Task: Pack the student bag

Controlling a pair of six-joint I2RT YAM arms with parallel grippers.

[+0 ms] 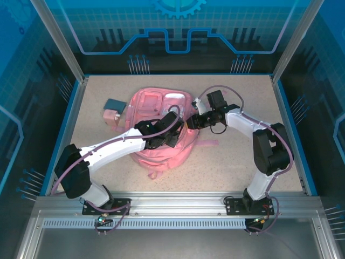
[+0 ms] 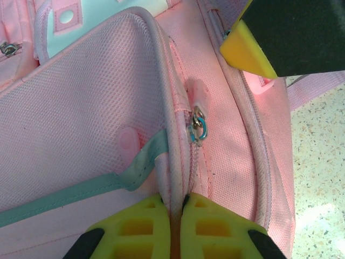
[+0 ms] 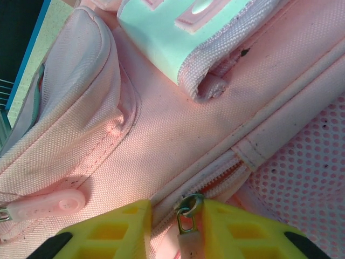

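Zip work seems in hand: left pincer (image 2: pixel 177 216) pinches the piped seam (image 2: pixel 166 129) of the student bag (image 1: pixel 156 105) at the centre of the bench (image 1: pixel 232 162), while right pincer (image 3: pixel 178 229), at the bag's 3 o'clock, straddles a zip pull (image 3: pixel 187 213), grip unclear; next needs a firm clamp.

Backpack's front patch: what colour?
Pale mint green patch; right wrist view shows it best.
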